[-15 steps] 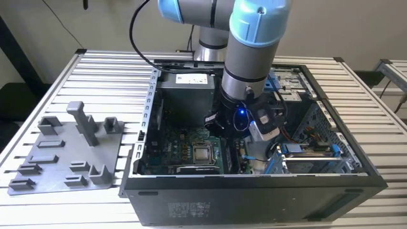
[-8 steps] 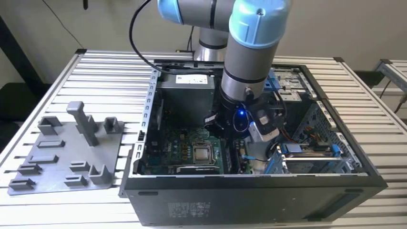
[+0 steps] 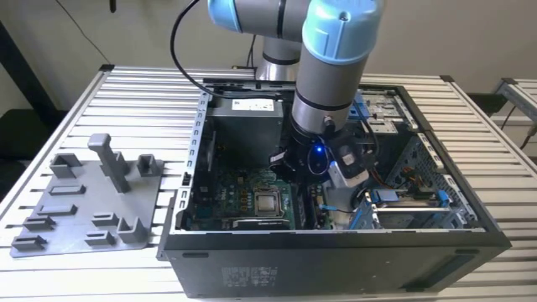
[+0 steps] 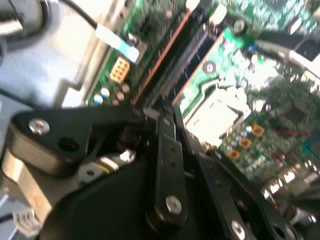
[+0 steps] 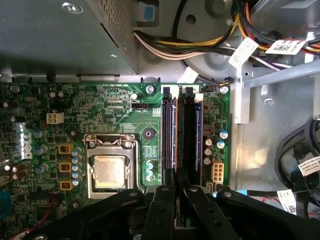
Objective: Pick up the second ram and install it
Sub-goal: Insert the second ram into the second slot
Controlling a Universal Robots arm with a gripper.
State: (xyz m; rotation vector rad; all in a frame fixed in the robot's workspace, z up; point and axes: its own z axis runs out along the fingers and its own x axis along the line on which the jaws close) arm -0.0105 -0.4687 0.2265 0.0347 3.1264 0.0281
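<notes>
The gripper (image 5: pixel 181 192) hung inside the case (image 3: pixel 470 207), jaws nearly closed over the ram (image 5: pixel 189 135) seated upright in its slot beside the CPU socket (image 5: pixel 110 170).

No legible text but "DELL" on motherboard: white cable tags (image 5: pixel 287 46) & case sticker (image 3: pixel 253 274) w/ print too small.

Tool (image 5: pixel 181 192) sits low inside open black PC case (image 3: pixel 336 251), over green motherboard's 4 RAM slots (image 5: pixel 182 135). Cable bundle (image 5: pixel 200 42) & grey drive cage (image 3: pixel 411 211) crowd 1 side; CPU socket (image 5: pixel 109 170) side is open.
</notes>
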